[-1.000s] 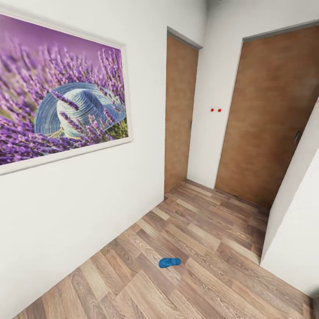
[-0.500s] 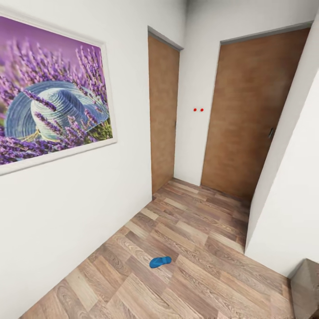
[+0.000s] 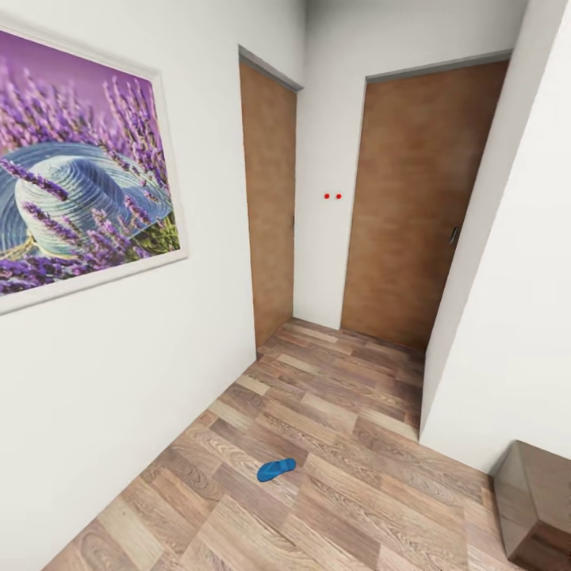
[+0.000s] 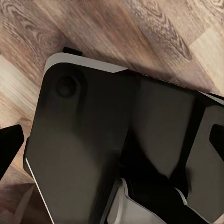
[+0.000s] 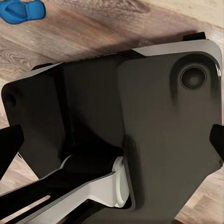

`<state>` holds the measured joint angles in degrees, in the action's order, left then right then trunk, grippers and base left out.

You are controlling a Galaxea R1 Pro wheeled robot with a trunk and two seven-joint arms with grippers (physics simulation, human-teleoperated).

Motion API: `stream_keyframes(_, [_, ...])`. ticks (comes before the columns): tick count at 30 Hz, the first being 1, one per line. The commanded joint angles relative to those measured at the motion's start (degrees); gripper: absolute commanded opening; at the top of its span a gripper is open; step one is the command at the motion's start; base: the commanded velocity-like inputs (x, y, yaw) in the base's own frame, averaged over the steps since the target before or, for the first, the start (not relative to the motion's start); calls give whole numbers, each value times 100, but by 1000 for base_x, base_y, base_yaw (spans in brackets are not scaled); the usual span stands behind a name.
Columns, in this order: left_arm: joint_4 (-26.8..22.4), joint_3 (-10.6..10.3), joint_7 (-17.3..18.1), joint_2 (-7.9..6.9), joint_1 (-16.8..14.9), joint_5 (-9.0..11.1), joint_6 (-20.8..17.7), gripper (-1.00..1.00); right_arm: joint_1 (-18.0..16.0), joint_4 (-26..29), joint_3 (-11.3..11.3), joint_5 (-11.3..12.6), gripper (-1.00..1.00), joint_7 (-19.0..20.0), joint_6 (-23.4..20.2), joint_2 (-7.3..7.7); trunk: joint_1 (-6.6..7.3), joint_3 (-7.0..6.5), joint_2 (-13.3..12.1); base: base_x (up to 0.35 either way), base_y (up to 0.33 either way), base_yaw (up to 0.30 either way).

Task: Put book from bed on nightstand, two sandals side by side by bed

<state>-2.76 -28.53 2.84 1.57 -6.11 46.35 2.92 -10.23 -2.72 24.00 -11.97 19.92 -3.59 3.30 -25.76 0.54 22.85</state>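
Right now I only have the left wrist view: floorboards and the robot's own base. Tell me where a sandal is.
Observer: In the head view, one blue sandal lies on the wood floor ahead, near the wall bearing the lavender picture.
Operator: Report what's past it.
Observer: Two shut brown doors: a side door on the picture's wall and an end door facing us.
Operator: Check the right wrist view.
Observer: There a blue sandal lies on the floor near the robot's base. It is the same one.
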Motion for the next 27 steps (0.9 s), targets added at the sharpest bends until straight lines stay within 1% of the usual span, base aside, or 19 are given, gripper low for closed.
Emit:
stream_keyframes(1, [12,-47,24,1,-4,62,25,100,-5,-9,48,-48,100,11,-13,4,-3,6,7,0,37,-74])
stream_keyframes(20, [12,-47,24,1,-4,60,25,100,-5,-9,47,-51,100,10,-14,4,-3,6,7,0,8,-14])
stream_keyframes(27, [12,-47,24,1,-4,59,25,100,-5,-9,52,-51,100,8,-11,4,-3,6,7,0,76,-61])
